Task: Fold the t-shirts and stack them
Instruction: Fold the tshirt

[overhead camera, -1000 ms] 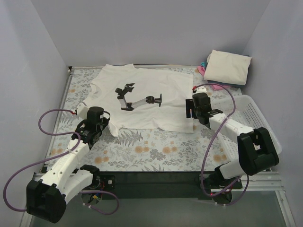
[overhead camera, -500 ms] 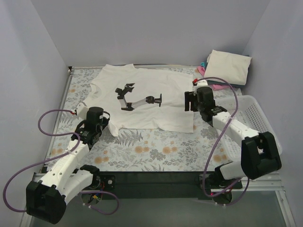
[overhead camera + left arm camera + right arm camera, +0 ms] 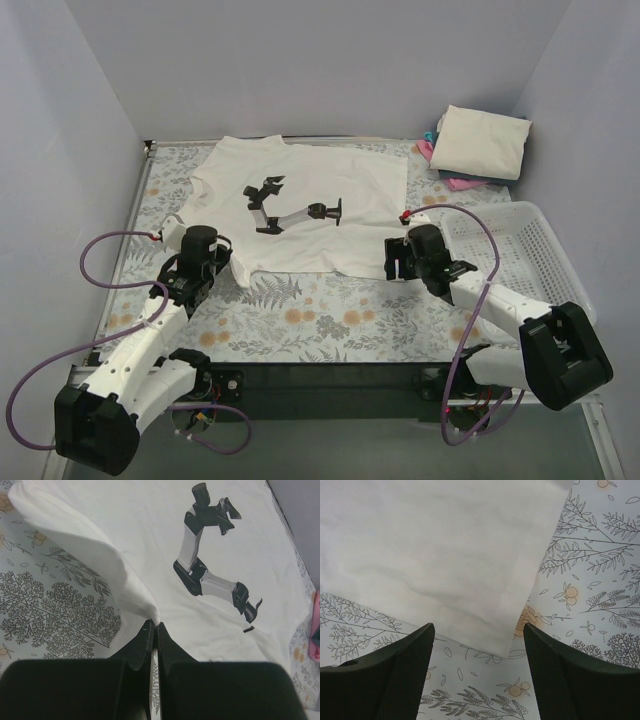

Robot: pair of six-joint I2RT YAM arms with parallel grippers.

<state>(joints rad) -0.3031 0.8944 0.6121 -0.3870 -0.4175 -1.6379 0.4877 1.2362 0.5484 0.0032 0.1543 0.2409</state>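
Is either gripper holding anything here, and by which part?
Left gripper pinches the t-shirt by its near left corner; right gripper is open, holding nothing.

Spread shirt [image 3: 300,215] lay flat across the upper middle of the table [image 3: 330,320]. Folded shirts [image 3: 482,142] sat stacked in the upper right corner, with the basket [image 3: 520,240] just below them along the right edge.
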